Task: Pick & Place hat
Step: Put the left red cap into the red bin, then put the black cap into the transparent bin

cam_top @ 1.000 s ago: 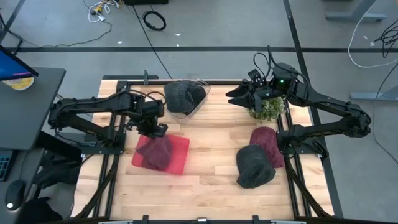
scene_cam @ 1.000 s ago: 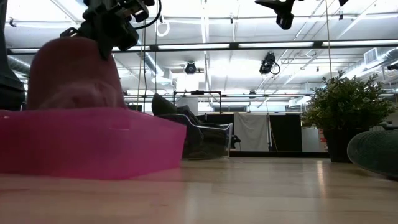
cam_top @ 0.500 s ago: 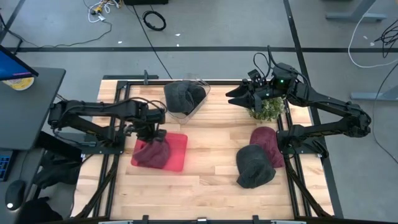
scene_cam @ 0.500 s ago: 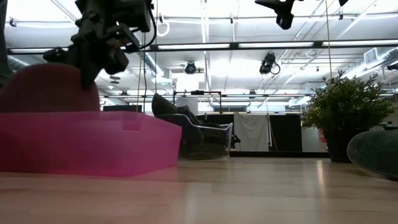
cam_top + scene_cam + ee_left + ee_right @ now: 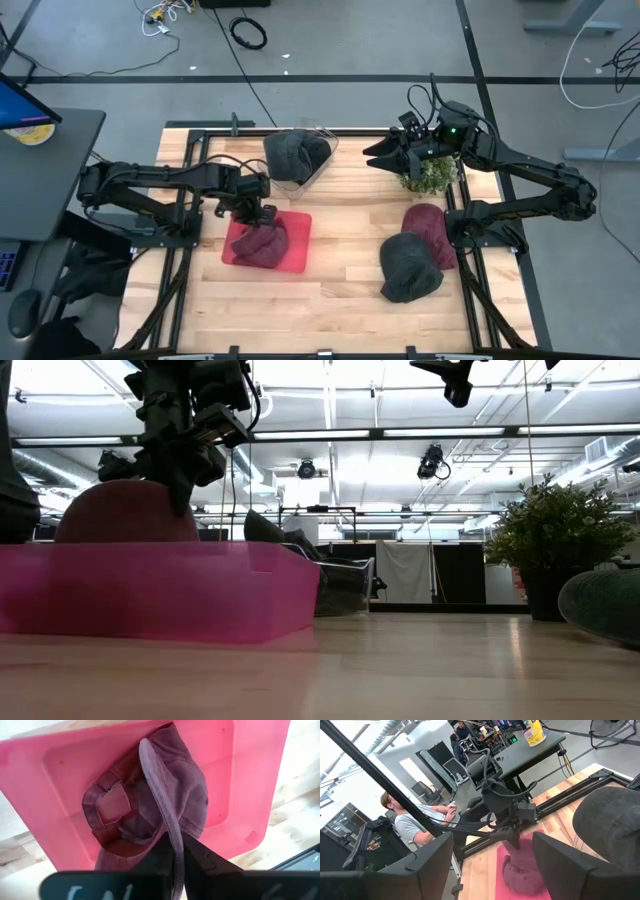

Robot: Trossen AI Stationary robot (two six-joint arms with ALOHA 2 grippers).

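Observation:
A maroon cap (image 5: 262,244) lies in a pink tray (image 5: 296,232) on the table's left half. In the left wrist view the cap (image 5: 150,795) shows its inside and its brim, on the tray (image 5: 250,780). My left gripper (image 5: 255,213) stands over the cap, shut on it. In the low view the cap (image 5: 125,515) humps above the tray wall (image 5: 160,590) under that gripper (image 5: 185,460). My right gripper (image 5: 378,156) hangs open, high above the table's far right, touching nothing. My left gripper (image 5: 176,840) pinches the cap's brim (image 5: 171,826) at its edge between the two fingers, which come from above and point down. The cap's crown rests on the tray floor, and the brim stands up on edge into the fingers.
A dark grey hat (image 5: 295,155) sits in a clear container at the far edge. A second maroon hat (image 5: 432,226) and a dark grey hat (image 5: 408,266) lie on the right half. A small plant (image 5: 431,175) stands beneath the right arm. A person (image 5: 415,827) sits beyond the table.
My left gripper has come down with the cap, first drifting toward the left edge, then back toward the right. The cap has sunk from above the tray onto its floor. The tray has slid a little toward the right and turned slightly.

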